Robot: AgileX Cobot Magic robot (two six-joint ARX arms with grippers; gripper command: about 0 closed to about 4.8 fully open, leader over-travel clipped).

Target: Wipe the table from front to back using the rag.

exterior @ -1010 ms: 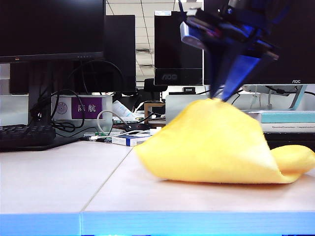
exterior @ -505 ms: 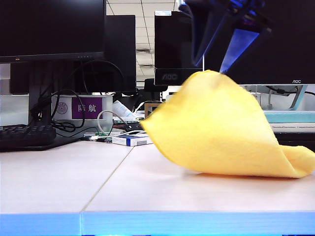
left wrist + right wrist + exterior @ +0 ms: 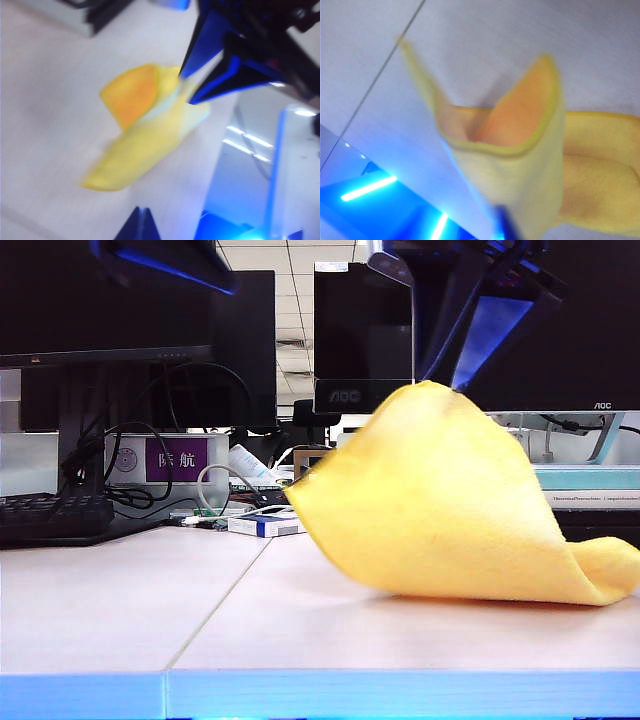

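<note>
one rag (image 3: 450, 510), one table (image 3: 120, 610), right pincer (image 3: 440, 380) gripping rag, left pincer (image 3: 142, 227) closed

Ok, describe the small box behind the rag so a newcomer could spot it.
Start at the off-white table and follow its thin seam back to the clutter under the monitors. There, left of the lifted yellow rag, lies a flat box. It alone is white with a blue band, amid cables and a dark keyboard.
</note>
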